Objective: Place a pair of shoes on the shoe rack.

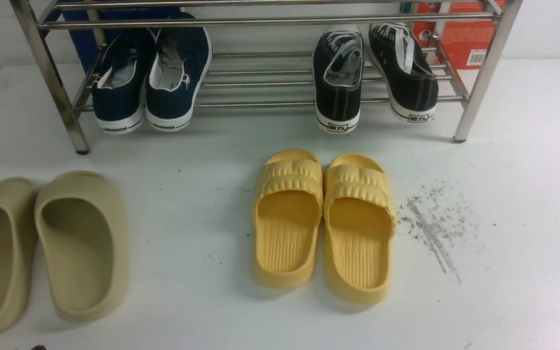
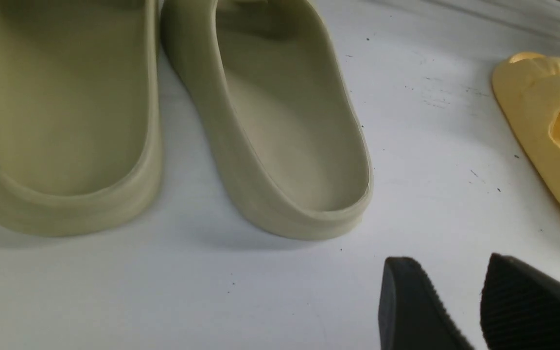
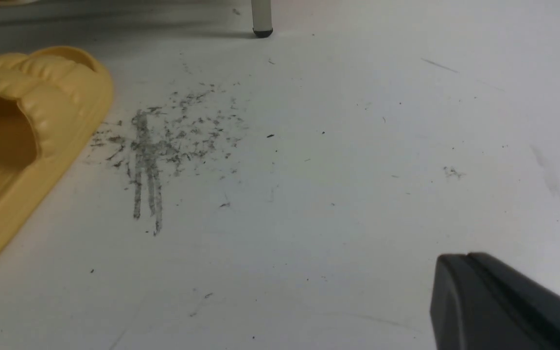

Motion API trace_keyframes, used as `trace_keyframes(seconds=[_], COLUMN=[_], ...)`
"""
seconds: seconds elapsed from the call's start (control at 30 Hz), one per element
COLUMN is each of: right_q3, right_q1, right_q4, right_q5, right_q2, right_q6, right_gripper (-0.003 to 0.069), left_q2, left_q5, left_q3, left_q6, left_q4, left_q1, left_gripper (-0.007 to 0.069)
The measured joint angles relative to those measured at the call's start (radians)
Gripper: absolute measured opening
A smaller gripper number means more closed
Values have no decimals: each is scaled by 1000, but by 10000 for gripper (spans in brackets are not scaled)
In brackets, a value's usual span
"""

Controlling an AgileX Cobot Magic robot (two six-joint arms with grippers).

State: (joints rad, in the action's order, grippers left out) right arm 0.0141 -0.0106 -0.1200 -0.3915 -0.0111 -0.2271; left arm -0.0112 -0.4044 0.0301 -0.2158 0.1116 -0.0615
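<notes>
Front view. The shoe rack (image 1: 270, 22) is standing at the far edge of the white floor (image 1: 503, 194), and the pair of black lace-up shoes (image 1: 375, 73) is already sitting on its lower bars at the right end, heels pointing toward the near side and overhanging the front bar. The left shoe of the pair (image 1: 338, 78) is lying straight; the right one (image 1: 403, 70) is lying slightly angled, apart from its mate. Navy slip-ons (image 1: 151, 75) are occupying the left end of the same tier. Yellow slides (image 1: 323, 223) are resting on the floor near the middle, and beige slides (image 1: 49, 248) are resting at the near left. Neither arm is showing here.

Left wrist view. The left gripper (image 2: 460, 301) is hovering low over bare floor beside the beige slides, its two dark fingers standing apart with a clear gap between them and nothing held.

Right wrist view. The right gripper (image 3: 498, 296) is hanging well to the right and near side of the scuffed patch of floor (image 3: 163, 146) to the right of the yellow slides, its fingers pressed together and empty (only one dark edge is showing).

Reading. The placing step appears to be finished, with both arms pulled clear of the rack. Little seems to remain; at most, the next move would be calling for both arms to settle at rest, or for a nudge to square the angled shoe.
</notes>
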Motion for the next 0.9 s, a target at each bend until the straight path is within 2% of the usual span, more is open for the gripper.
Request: trace_keyframes(seconds=[0.9], right_q3=[0], right_q1=[0], right_q4=[1], right_q5=[1], right_q2=[0], right_q6=[0], right_gripper=[37], left_q2=[0], left_q5=[0], left_q3=[0], left_q6=[0], left_q4=[0], left_q1=[0], left_gripper=[239])
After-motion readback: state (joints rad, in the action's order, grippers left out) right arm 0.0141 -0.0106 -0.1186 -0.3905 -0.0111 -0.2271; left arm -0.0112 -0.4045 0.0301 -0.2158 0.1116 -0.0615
